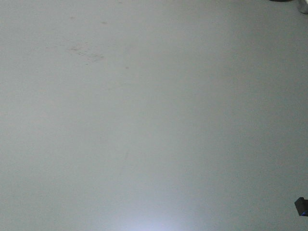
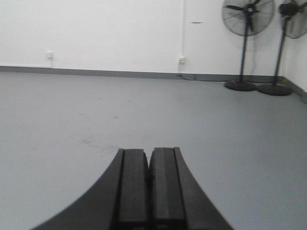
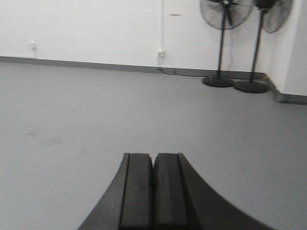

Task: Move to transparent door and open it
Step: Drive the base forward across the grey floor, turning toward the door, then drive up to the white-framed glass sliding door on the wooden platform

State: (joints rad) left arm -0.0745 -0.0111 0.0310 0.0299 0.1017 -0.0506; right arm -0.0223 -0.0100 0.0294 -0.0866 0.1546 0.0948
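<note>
The front view holds only bare grey floor (image 1: 144, 125) with faint scuffs, a small dark object (image 1: 301, 207) at its lower right edge and bits of dark and grey things at its top right corner. The wrist views add a white wall (image 2: 96, 28), grey skirting (image 2: 96, 72) and two pedestal fans (image 2: 248, 19) standing well ahead on the right. The left pincer (image 2: 148, 158) and right pincer (image 3: 154, 163) are each pressed together, holding nothing. The transparent door appears in no view.

No text, label, brand, number or sign can be read in any view.
</note>
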